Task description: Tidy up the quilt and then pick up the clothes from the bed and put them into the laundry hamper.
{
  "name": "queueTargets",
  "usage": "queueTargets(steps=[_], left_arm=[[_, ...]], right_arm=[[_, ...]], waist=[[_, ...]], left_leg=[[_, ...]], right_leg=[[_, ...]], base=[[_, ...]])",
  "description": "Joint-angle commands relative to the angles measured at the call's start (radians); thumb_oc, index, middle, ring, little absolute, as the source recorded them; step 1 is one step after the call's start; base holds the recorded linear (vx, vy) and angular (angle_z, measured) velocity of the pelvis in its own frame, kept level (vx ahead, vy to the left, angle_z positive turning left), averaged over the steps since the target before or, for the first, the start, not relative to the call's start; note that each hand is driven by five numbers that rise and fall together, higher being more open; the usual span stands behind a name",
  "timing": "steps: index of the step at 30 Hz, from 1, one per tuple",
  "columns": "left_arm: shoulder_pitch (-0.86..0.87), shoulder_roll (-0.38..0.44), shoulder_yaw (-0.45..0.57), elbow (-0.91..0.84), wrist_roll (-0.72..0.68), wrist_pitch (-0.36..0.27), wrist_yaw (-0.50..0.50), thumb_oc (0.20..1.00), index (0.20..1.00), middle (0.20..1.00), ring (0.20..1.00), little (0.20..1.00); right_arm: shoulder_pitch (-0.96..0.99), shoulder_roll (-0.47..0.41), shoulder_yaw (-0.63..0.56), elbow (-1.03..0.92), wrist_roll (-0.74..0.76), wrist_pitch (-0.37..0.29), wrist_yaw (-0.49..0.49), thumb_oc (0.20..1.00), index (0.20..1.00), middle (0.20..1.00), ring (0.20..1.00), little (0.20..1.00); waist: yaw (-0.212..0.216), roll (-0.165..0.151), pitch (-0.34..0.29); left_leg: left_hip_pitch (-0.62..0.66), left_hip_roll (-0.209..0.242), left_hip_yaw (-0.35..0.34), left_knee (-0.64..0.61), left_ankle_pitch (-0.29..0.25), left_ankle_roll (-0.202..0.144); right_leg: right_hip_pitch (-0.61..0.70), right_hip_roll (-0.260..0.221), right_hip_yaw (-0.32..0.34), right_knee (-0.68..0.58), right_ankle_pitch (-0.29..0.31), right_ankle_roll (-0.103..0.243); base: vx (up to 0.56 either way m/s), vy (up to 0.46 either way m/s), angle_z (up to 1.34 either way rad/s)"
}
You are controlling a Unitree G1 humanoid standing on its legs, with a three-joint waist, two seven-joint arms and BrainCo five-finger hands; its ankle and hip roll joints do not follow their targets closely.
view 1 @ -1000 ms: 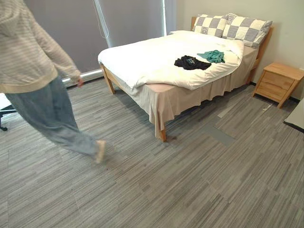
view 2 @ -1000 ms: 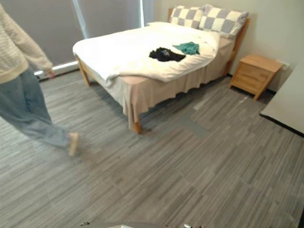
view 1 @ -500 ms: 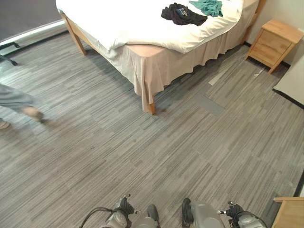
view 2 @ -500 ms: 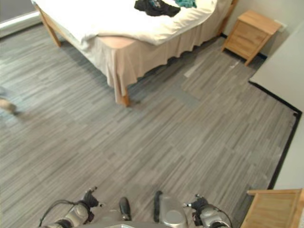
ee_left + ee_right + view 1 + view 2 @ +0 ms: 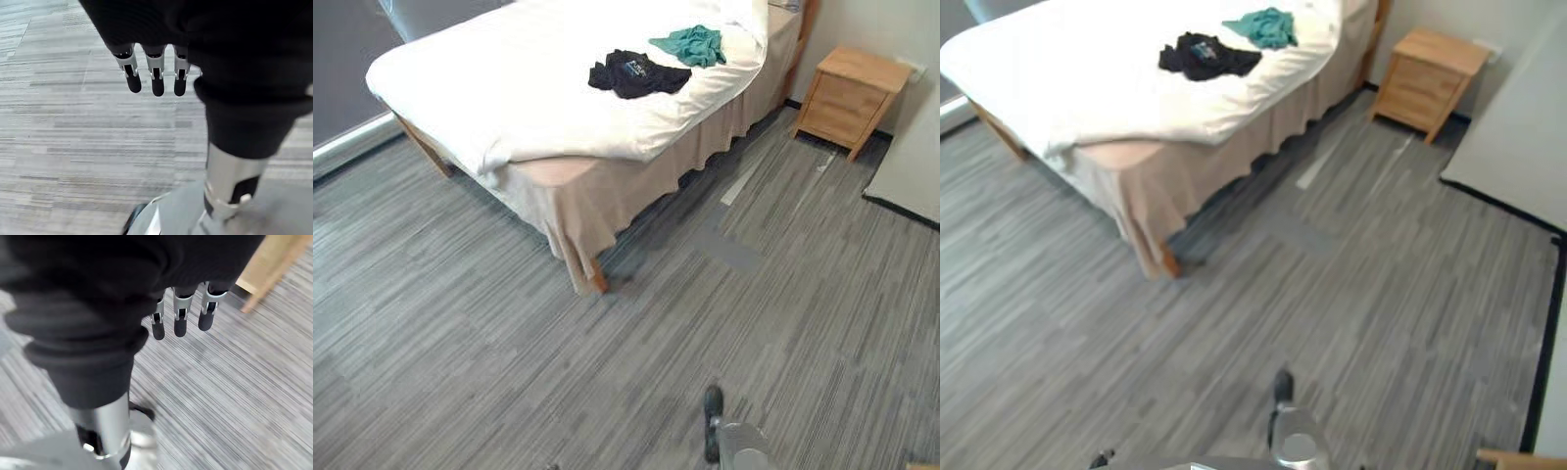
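dark covers, silver fingers

the left hand point(image 5: 154, 73) wears a black ribbed cover point(image 5: 234, 54) of soft, folded cloth. just beside the cover's edge sit slim silver fingers point(image 5: 131, 68) with black slots along them and rounded dark tips. below the cover's thick rolled cuff comes a stouter silver piece with a dark slot. the right hand point(image 5: 180, 313) is built alike: same black cover, same silver, dark-tipped fingers
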Motion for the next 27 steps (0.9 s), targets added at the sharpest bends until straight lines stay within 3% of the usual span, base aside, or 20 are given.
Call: queueTargets(steps=[1,4,5,6,7,8,9,10,11,12,13,14,17,19,20,21,22,23,24,27], left_arm=[[-0.103,0.041,-0.049,-0.045,-0.061,-0.02,0.026,1.0,1.0,1.0,1.0,1.0],[-0.115,0.035,-0.045,-0.063,-0.078,-0.034,0.042,1.0,1.0,1.0,1.0,1.0],[-0.121,0.032,-0.051,-0.079,-0.078,-0.04,0.049,1.0,1.0,1.0,1.0,1.0],[-0.121,0.032,-0.051,-0.079,-0.078,-0.04,0.049,1.0,1.0,1.0,1.0,1.0],[-0.121,0.033,-0.05,-0.08,-0.078,-0.04,0.045,1.0,1.0,1.0,1.0,1.0],[-0.115,0.035,-0.047,-0.068,-0.063,-0.033,0.04,1.0,1.0,1.0,1.0,1.0],[-0.117,0.045,-0.059,-0.061,-0.049,-0.029,0.033,1.0,1.0,1.0,1.0,1.0],[-0.117,0.046,-0.059,-0.061,-0.049,-0.029,0.033,1.0,1.0,1.0,1.0,1.0],[-0.118,0.045,-0.053,-0.053,-0.054,-0.025,0.028,1.0,1.0,1.0,1.0,1.0],[-0.118,0.045,-0.053,-0.053,-0.054,-0.025,0.028,1.0,1.0,1.0,1.0,1.0],[-0.12,0.049,-0.048,-0.053,-0.058,-0.019,0.033,1.0,1.0,1.0,1.0,1.0],[-0.127,0.054,-0.048,-0.052,-0.061,-0.017,0.04,1.0,1.0,1.0,1.0,1.0],[-0.126,0.058,-0.046,-0.053,-0.06,-0.017,0.04,1.0,1.0,1.0,1.0,1.0],[-0.125,0.063,-0.06,-0.049,-0.041,-0.025,0.036,1.0,1.0,1.0,1.0,1.0],[-0.134,0.063,-0.073,-0.041,-0.025,-0.034,0.036,1.0,1.0,1.0,1.0,1.0],[-0.134,0.063,-0.073,-0.041,-0.025,-0.034,0.036,1.0,1.0,1.0,1.0,1.0],[-0.139,0.065,-0.073,-0.038,-0.03,-0.036,0.037,1.0,1.0,1.0,1.0,1.0],[-0.142,0.066,-0.078,-0.037,-0.031,-0.035,0.037,1.0,1.0,1.0,1.0,1.0],[-0.143,0.067,-0.073,-0.032,-0.038,-0.037,0.04,1.0,1.0,1.0,1.0,1.0],[-0.116,0.073,-0.039,-0.019,-0.08,-0.043,0.05,1.0,1.0,1.0,1.0,1.0]], right_arm=[[-0.095,-0.03,0.028,-0.016,0.006,-0.005,-0.028,1.0,1.0,1.0,1.0,1.0],[-0.134,-0.042,0.056,-0.025,-0.016,-0.006,-0.035,1.0,1.0,1.0,1.0,1.0],[-0.142,-0.044,0.066,-0.032,-0.016,-0.016,-0.04,1.0,1.0,1.0,1.0,1.0],[-0.142,-0.044,0.066,-0.032,-0.016,-0.016,-0.04,1.0,1.0,1.0,1.0,1.0],[-0.145,-0.044,0.071,-0.034,-0.015,-0.02,-0.041,1.0,1.0,1.0,1.0,1.0],[-0.147,-0.045,0.07,-0.028,-0.03,-0.022,-0.04,1.0,1.0,1.0,1.0,1.0],[-0.15,-0.031,0.079,-0.033,-0.039,-0.023,-0.041,1.0,1.0,1.0,1.0,1.0],[-0.15,-0.031,0.079,-0.033,-0.039,-0.023,-0.041,1.0,1.0,1.0,1.0,1.0],[-0.152,-0.009,0.077,-0.049,-0.042,-0.028,-0.034,1.0,1.0,1.0,1.0,1.0],[-0.153,-0.009,0.077,-0.049,-0.042,-0.027,-0.034,1.0,1.0,1.0,1.0,1.0],[-0.161,-0.003,0.079,-0.067,-0.044,-0.025,-0.028,1.0,1.0,1.0,1.0,1.0],[-0.171,0.004,0.076,-0.081,-0.039,-0.027,-0.03,1.0,1.0,1.0,1.0,1.0],[-0.172,0.01,0.077,-0.083,-0.047,-0.022,-0.029,1.0,1.0,1.0,1.0,1.0],[-0.165,0.007,0.074,-0.08,-0.043,-0.02,-0.034,1.0,1.0,1.0,1.0,1.0],[-0.153,0.001,0.063,-0.068,-0.029,-0.019,-0.034,1.0,1.0,1.0,1.0,1.0],[-0.153,0.001,0.063,-0.068,-0.029,-0.019,-0.034,1.0,1.0,1.0,1.0,1.0],[-0.146,-0.001,0.058,-0.062,-0.019,-0.018,-0.033,1.0,1.0,1.0,1.0,1.0],[-0.139,0.0,0.053,-0.053,-0.011,-0.013,-0.032,1.0,1.0,1.0,1.0,1.0],[-0.13,0.001,0.048,-0.044,-0.007,-0.011,-0.03,1.0,1.0,1.0,1.0,1.0],[-0.125,0.01,0.041,-0.025,-0.009,-0.007,-0.026,1.0,1.0,1.0,1.0,1.0]], waist=[[0.04,-0.079,0.099],[0.103,-0.093,0.089],[0.129,-0.086,0.071],[0.129,-0.088,0.07],[0.138,-0.082,0.055],[0.14,-0.081,0.041],[0.147,-0.097,0.03],[0.148,-0.097,0.03],[0.138,-0.094,0.036],[0.139,-0.093,0.034],[0.125,-0.08,0.049],[0.115,-0.064,0.059],[0.106,-0.056,0.065],[0.094,-0.054,0.058],[0.069,-0.062,0.042],[0.07,-0.062,0.04],[0.059,-0.065,0.032],[0.058,-0.068,0.022],[0.063,-0.074,0.011],[0.082,-0.08,-0.008]], left_leg=[[-0.065,-0.077,-0.02,0.014,0.004,0.051],[-0.195,-0.134,0.011,-0.128,-0.06,0.038],[-0.213,-0.172,0.081,-0.399,-0.052,0.053],[-0.21,-0.175,0.083,-0.407,-0.046,0.054],[-0.206,-0.196,0.13,-0.542,-0.027,0.056],[-0.157,-0.211,0.184,-0.624,-0.047,0.073],[-0.121,-0.237,0.206,-0.657,-0.064,0.102],[-0.121,-0.237,0.206,-0.657,-0.064,0.102],[-0.053,-0.256,0.202,-0.691,-0.103,0.129],[-0.057,-0.254,0.202,-0.692,-0.101,0.129],[-0.019,-0.249,0.192,-0.699,-0.112,0.139],[0.006,-0.239,0.177,-0.722,-0.105,0.144],[0.041,-0.237,0.139,-0.736,-0.108,0.143],[0.062,-0.23,0.079,-0.766,-0.11,0.117],[0.076,-0.231,0.007,-0.794,-0.114,0.096],[0.074,-0.23,0.008,-0.794,-0.113,0.096],[0.082,-0.222,-0.031,-0.803,-0.116,0.084],[0.084,-0.214,-0.051,-0.807,-0.118,0.077],[0.088,-0.204,-0.066,-0.807,-0.122,0.069],[0.091,-0.159,-0.09,-0.808,-0.106,0.04]], right_leg=[[0.124,-0.053,0.017,-0.076,-0.14,0.115],[0.224,-0.063,0.054,-0.12,-0.18,0.141],[0.273,-0.062,0.049,-0.12,-0.21,0.156],[0.271,-0.065,0.05,-0.12,-0.209,0.157],[0.297,-0.052,0.042,-0.119,-0.234,0.162],[0.322,-0.03,0.029,-0.098,-0.272,0.163],[0.309,-0.022,0.023,0.034,-0.273,0.173],[0.309,-0.022,0.023,0.035,-0.273,0.173],[0.209,-0.062,-0.032,0.306,-0.19,0.263],[0.204,-0.06,-0.032,0.305,-0.188,0.262],[0.131,-0.097,-0.038,0.442,-0.137,0.298],[0.06,-0.119,-0.031,0.547,-0.103,0.306],[0.041,-0.153,-0.035,0.502,-0.129,0.291],[0.051,-0.173,0.044,0.297,-0.168,0.26],[0.074,-0.172,0.225,0.131,-0.148,0.266],[0.073,-0.171,0.225,0.128,-0.145,0.265],[0.074,-0.169,0.328,0.103,-0.135,0.272],[0.077,-0.171,0.377,0.085,-0.122,0.277],[0.1,-0.177,0.383,0.054,-0.131,0.277],[0.15,-0.177,0.292,-0.005,-0.152,0.272]], base=[[0.47,-0.104,-0.6],[0.56,0.086,-0.41],[0.54,0.143,-0.58],[0.54,0.158,-0.23],[0.38,0.11,0.14],[0.65,0.183,0.2],[0.46,0.125,0.07],[0.52,0.171,-0.17],[0.24,0.095,-0.18],[0.35,0.143,-0.14],[0.21,0.073,0.4],[0.32,0.057,0.61],[0.3,-0.094,0.79],[0.4,-0.339,1.09],[0.29,-0.3,0.96],[0.32,-0.355,1.53],[0.17,-0.215,1.32],[0.24,-0.357,1.34],[0.2,-0.329,1.27],[0.18,-0.404,0.94]])
